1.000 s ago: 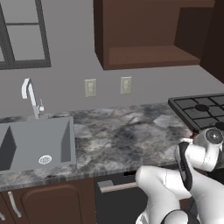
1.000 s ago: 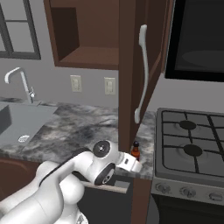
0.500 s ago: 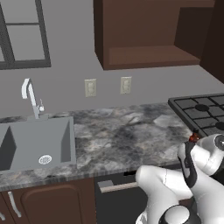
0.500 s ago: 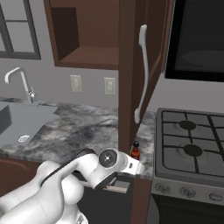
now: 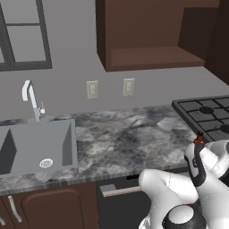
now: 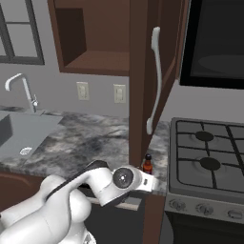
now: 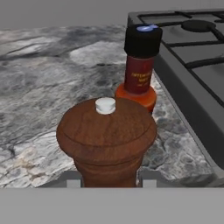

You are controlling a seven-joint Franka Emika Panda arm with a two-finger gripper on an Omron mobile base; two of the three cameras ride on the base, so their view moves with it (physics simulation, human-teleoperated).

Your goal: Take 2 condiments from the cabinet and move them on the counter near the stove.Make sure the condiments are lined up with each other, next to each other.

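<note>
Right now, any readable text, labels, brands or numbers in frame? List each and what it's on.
Red sauce bottle, dark label: a few lines of pale lettering, too blurred to read.
Pepper mill: no text, plain wood with a white knob on top.
Stove knobs along its front: any marks are too small to tell.
Wall outlets: no text visible.
Nothing legible anywhere else.

The arm reaches low, its hand [image 7: 107, 180] closed on something.
</note>
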